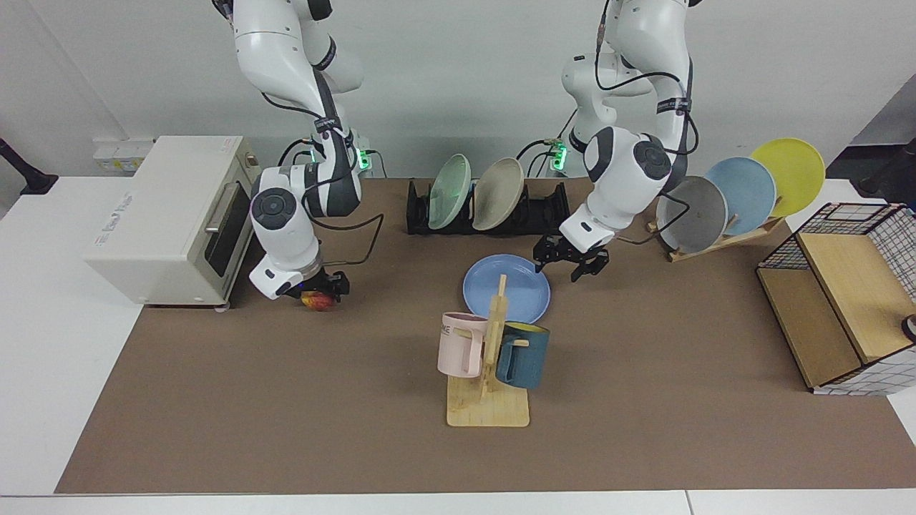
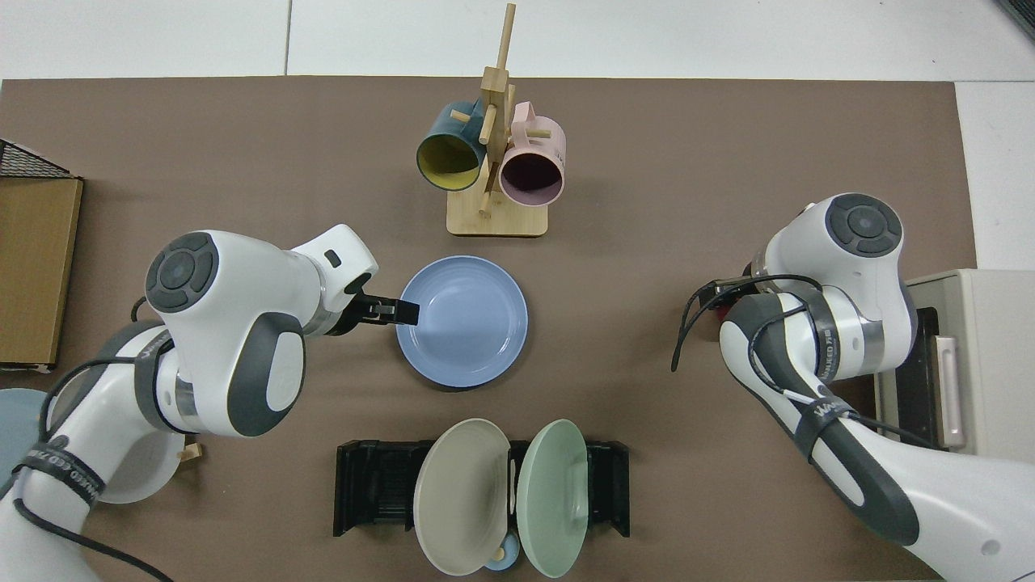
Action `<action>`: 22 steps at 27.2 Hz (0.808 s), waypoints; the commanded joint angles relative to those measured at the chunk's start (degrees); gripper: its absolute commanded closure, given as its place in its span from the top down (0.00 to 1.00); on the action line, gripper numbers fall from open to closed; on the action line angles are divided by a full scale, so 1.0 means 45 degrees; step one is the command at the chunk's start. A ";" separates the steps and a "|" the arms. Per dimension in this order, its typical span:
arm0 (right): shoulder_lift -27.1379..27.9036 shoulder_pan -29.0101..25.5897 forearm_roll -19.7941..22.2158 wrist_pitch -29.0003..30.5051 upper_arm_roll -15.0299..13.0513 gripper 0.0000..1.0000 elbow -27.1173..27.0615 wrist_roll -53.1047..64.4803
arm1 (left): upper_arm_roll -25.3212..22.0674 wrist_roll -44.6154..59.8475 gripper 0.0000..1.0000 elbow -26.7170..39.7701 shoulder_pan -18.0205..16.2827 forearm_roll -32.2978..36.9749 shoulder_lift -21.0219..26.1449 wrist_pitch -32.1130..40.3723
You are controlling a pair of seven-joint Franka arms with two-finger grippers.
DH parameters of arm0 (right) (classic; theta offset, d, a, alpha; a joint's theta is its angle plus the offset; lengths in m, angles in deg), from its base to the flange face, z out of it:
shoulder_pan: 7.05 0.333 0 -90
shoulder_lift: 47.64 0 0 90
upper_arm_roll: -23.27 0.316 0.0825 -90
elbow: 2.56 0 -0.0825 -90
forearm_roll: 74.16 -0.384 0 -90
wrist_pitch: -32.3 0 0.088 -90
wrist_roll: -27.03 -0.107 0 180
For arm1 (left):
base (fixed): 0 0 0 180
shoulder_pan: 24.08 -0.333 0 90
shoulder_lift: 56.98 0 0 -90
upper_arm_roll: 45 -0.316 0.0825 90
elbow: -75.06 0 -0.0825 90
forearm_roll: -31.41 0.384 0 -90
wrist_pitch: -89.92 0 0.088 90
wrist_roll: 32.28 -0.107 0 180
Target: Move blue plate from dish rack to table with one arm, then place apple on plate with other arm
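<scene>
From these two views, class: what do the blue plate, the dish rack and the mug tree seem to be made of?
Blue plate: probably plastic or matte-glazed ceramic; even colour, soft sheen, faint rings. Which one is uncertain.
Dish rack: likely moulded black plastic; dull, uniform, ribbed slots.
Mug tree: pale unfinished-looking wood or bamboo; visible grain, pegs like dowels.

The plate lies flat on the table, between the mug tree in front and the dish rack behind. The apple sits well to the plate's left in the facing view, just before the toaster oven.
</scene>
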 commanded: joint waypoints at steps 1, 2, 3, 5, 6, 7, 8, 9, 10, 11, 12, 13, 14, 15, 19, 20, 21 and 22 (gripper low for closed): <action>0.0047 -0.0075 0.0343 0.0187 0.0061 1.00 0.0185 -0.0248 | -0.0881 0.0397 0.99 -0.1496 -0.0032 0.1622 -0.1094 0.2961; -0.0011 -0.0055 0.0324 0.0109 0.0061 1.00 0.0146 -0.0248 | -0.1038 0.0359 0.99 -0.1944 -0.0013 0.1993 -0.1212 0.3605; -0.0031 -0.0055 0.0324 0.0012 0.0061 1.00 0.0069 -0.0228 | -0.1136 0.0339 0.99 -0.2394 -0.0013 0.2248 -0.1233 0.4269; -0.0031 -0.0074 0.0324 -0.0358 0.0061 1.00 -0.0262 -0.0228 | -0.1312 0.0319 0.99 -0.3370 -0.0013 0.2755 -0.1253 0.5538; -0.0031 -0.0113 0.0285 -0.0554 0.0080 1.00 -0.0419 -0.0209 | -0.1371 0.0319 0.99 -0.3819 -0.0013 0.3067 -0.1253 0.6086; -0.0012 -0.0191 0.0265 -0.0711 0.0080 1.00 -0.0517 -0.0189 | -0.1391 0.0319 0.99 -0.4172 -0.0013 0.3399 -0.1272 0.6536; -0.0031 -0.0327 0.0188 -0.0770 0.0099 1.00 -0.0576 -0.0170 | -0.1430 0.0300 0.99 -0.4465 -0.0013 0.3809 -0.1311 0.6889; -0.0031 -0.0367 0.0187 -0.0790 0.0100 1.00 -0.0615 -0.0131 | -0.1450 0.0300 0.99 -0.4681 -0.0013 0.4122 -0.1408 0.7067; -0.0051 -0.0387 0.0187 -0.0829 0.0100 1.00 -0.0635 -0.0111 | -0.1488 0.0261 0.99 -0.4799 -0.0013 0.4319 -0.1467 0.7184; -0.0070 -0.0387 0.0187 -0.0810 0.0100 1.00 -0.0616 -0.0092 | -0.1547 0.0222 0.99 -0.4897 -0.0032 0.4417 -0.1525 0.7302; -0.0090 -0.0387 0.0187 -0.0732 0.0100 1.00 -0.0500 -0.0091 | -0.1683 0.0163 0.99 -0.4995 -0.0052 0.4437 -0.1642 0.7419; -0.0129 -0.0407 0.0187 -0.0577 0.0100 1.00 -0.0363 -0.0091 | -0.1781 0.0105 0.99 -0.5073 -0.0032 0.4438 -0.1759 0.7536; -0.0148 -0.0407 0.0187 -0.0537 0.0100 1.00 -0.0265 -0.0091 | -0.1820 0.0027 0.99 -0.5151 -0.0032 0.4438 -0.1818 0.7672; -0.0148 -0.0407 0.0187 -0.0498 0.0100 1.00 -0.0167 -0.0091 | -0.1840 -0.0071 0.99 -0.5191 -0.0032 0.4457 -0.1819 0.7828; -0.0148 -0.0329 0.0187 -0.0322 0.0100 1.00 0.0263 -0.0189 | -0.1743 -0.0169 0.99 -0.5561 -0.0032 0.4477 -0.1799 0.8220; -0.0129 -0.0309 0.0187 -0.0244 0.0100 1.00 0.0321 -0.0189 | -0.1743 -0.0189 0.99 -0.5562 -0.0032 0.4477 -0.1799 0.8221; -0.0110 -0.0309 0.0187 -0.0205 0.0100 0.99 0.0341 -0.0170 | -0.1743 -0.0189 0.99 -0.5562 -0.0032 0.4477 -0.1799 0.8201; -0.0109 -0.0328 0.0187 -0.0185 0.0119 0.96 0.0361 -0.0150 | -0.1743 -0.0189 0.99 -0.5562 -0.0032 0.4477 -0.1799 0.8201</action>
